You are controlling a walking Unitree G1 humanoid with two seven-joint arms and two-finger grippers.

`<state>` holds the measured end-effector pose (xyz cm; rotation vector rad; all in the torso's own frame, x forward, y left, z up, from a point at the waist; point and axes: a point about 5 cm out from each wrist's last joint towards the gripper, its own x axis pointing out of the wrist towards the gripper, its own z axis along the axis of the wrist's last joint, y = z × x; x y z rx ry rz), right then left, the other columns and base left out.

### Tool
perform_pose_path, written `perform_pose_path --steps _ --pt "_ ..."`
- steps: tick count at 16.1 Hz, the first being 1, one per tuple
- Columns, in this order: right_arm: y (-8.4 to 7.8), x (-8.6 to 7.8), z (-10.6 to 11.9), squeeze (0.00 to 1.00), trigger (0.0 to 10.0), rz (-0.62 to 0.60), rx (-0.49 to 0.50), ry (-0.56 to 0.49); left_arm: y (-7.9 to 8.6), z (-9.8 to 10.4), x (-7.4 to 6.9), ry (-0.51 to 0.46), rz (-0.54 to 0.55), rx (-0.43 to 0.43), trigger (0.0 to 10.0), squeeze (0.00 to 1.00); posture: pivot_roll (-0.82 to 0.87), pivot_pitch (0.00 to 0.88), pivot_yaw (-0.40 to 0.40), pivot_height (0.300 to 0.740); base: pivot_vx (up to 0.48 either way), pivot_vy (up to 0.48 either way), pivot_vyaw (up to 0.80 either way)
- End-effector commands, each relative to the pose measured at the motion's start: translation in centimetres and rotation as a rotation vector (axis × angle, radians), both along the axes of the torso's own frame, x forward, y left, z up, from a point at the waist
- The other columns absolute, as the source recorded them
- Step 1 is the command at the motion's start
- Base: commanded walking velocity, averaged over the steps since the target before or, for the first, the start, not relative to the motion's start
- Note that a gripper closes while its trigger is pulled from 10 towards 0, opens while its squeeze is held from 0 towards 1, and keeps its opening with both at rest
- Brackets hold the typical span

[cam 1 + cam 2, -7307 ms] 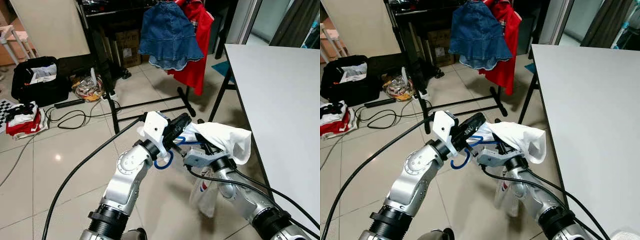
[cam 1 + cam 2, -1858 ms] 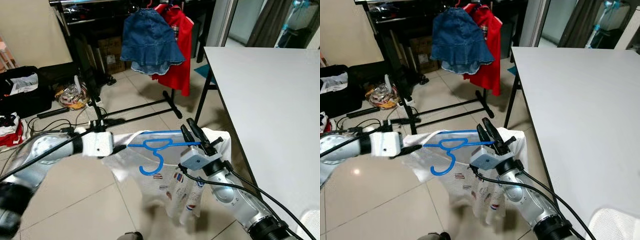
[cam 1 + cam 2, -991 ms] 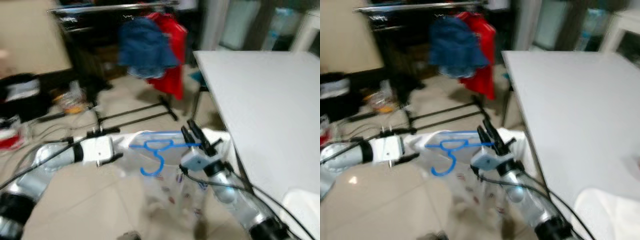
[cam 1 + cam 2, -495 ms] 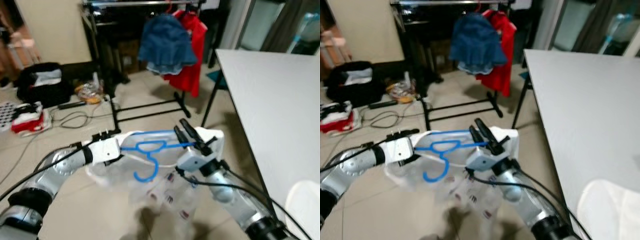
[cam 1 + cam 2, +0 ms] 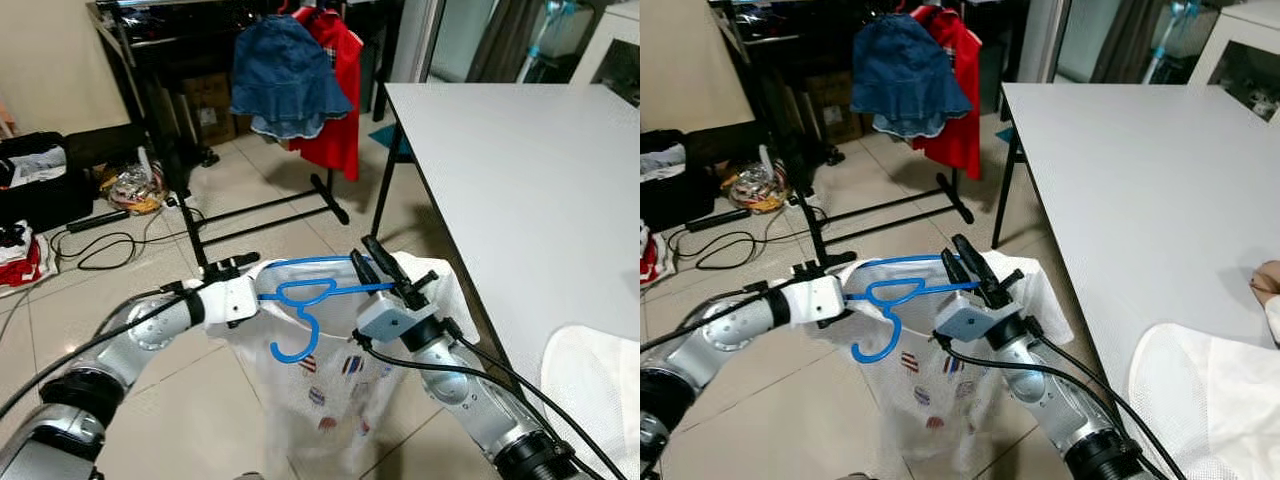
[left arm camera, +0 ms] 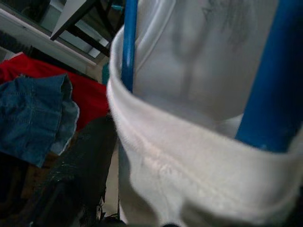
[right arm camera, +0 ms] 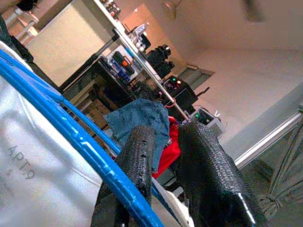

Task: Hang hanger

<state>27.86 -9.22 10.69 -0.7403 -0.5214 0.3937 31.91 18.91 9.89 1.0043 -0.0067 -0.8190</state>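
Blue hanger (image 5: 300, 296) inside white shirt (image 5: 330, 390)

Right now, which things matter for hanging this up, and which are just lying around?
For the job: blue hanger, white shirt on it, clothes rack, left gripper, right gripper.

Lying about: black bag, cables, gray table, cardboard boxes.

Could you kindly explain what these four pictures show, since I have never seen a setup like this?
It is a humanoid robot with two silver arms. Two pictures come from cameras on its head, looking down; two come from cameras on its wrists. Between the left gripper and the right gripper it holds a blue hanger carrying a white printed shirt. Ahead stands a clothes rack with a denim skirt and a red garment already hanging. To its right is a white table with a white cloth on its near corner.
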Motion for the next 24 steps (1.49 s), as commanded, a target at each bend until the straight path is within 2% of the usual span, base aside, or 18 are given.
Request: perform_pose_path --steps 1,2,3,4,7,16,21,24 --pt "0.5 0.0 0.4 0.0 10.0 0.026 0.013 -0.003 -0.3 0.0 0.1 -0.002 -0.012 0.013 9.3 0.0 0.08 0.074 0.017 0.74 0.0 0.0 0.0" --pt "0.6 0.0 0.4 0.0 10.0 0.028 0.013 -0.002 -0.4 -0.1 0.1 0.006 -0.013 0.016 7.1 0.0 0.08 0.074 0.017 0.74 0.0 0.0 0.0" --pt "0.5 -0.1 0.4 0.0 10.0 0.032 0.014 0.003 -0.2 -0.2 0.1 0.018 -0.014 0.032 2.1 0.0 0.08 0.076 0.017 0.74 0.0 0.0 0.0" --pt "0.5 -0.1 0.3 0.0 10.0 0.033 0.013 0.004 -0.2 -0.2 0.1 0.019 -0.014 0.034 2.1 0.0 0.08 0.076 0.017 0.74 0.0 0.0 0.0" --pt "0.4 -0.2 0.2 0.0 10.0 0.034 0.01 0.009 -0.2 -0.2 0.0 0.015 -0.025 0.051 0.0 0.0 0.08 0.079 0.018 0.74 0.0 0.0 0.0" --pt "0.6 -0.6 -0.8 0.0 10.0 0.077 -0.05 0.056 -0.4 0.5 0.1 0.007 -0.059 0.078 0.0 0.0 0.08 0.079 0.017 0.74 0.0 0.0 0.0" --pt "0.7 -0.6 -0.7 0.0 10.0 0.073 -0.054 0.053 -0.1 0.5 0.2 0.013 -0.051 0.089 0.0 0.0 0.07 0.078 0.02 0.74 0.0 0.0 0.0" --pt "0.5 -0.6 -0.8 0.0 10.0 0.072 -0.069 0.059 -0.1 1.0 0.7 -0.024 -0.02 0.098 0.0 0.0 0.07 0.077 0.022 0.74 0.0 0.0 0.0"
